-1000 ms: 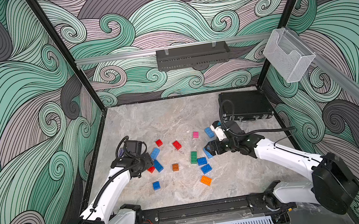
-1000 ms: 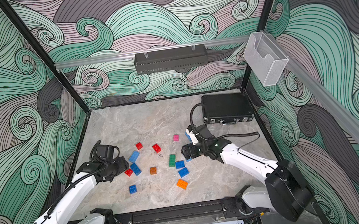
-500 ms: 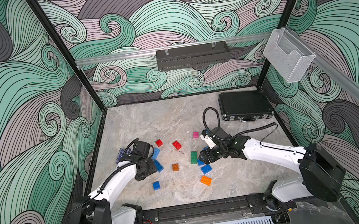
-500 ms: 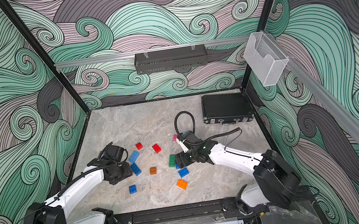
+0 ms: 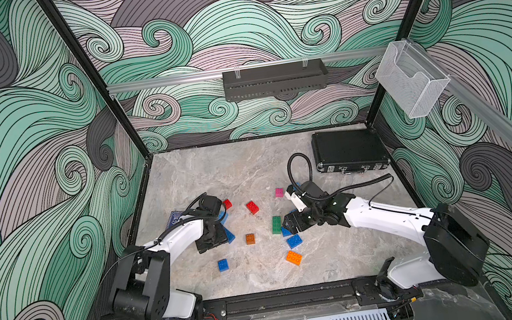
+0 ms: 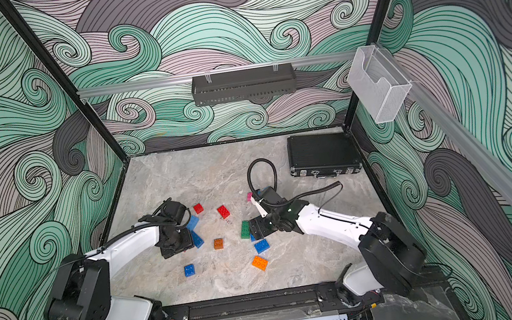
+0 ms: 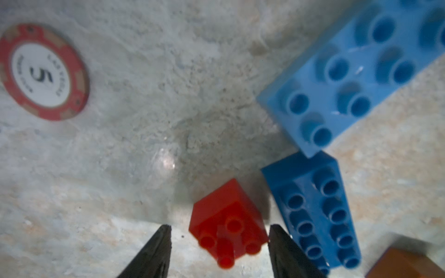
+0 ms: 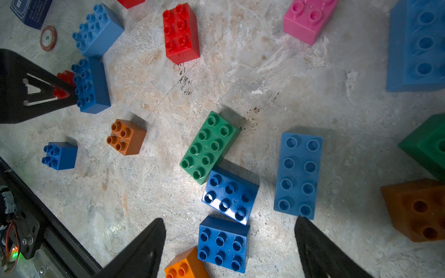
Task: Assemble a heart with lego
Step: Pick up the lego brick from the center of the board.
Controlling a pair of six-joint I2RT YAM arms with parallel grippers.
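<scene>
Straddling a small red brick [image 7: 224, 216], my left end effector [image 7: 219, 231] stands open: one fingertip sits at the brick's corner, its partner leaves a clear gap, and the brick rests on the table [image 5: 215, 173]. Just past the near fingertip lies a dark blue oblong brick [image 7: 317, 216], with a light blue oblong brick [image 7: 349, 79] angled against its end; whether those two touch I cannot tell.

My right end effector [image 8: 230, 220] is spread wide and grips nothing. It hangs above two dark blue six-stud bricks [image 8: 230, 195] lying side by side, one of them just beside the corner of a green oblong brick [image 8: 209, 146]. A light blue eight-stud brick [image 8: 298, 173] lies near one of my fingertips, and an orange brick [image 8: 185, 264] lies near the other blue one.

In both top views the lego [image 5: 250, 238] is scattered across the lower middle of the frame, between my two arms. A red oblong brick [image 5: 252, 206] and a pink brick [image 5: 279, 192] lie toward the upper edge of the scatter, and a small dark blue square brick [image 5: 223, 265] lies toward its lower left.

Farther out, a red-and-white poker chip [image 7: 44, 72] marked 5 lies well apart from the small red brick. A dark blue card box [image 5: 175, 217] peeks out at the left beside my left arm, and a closed black case [image 5: 350, 153] sits in the upper right corner of the table.
</scene>
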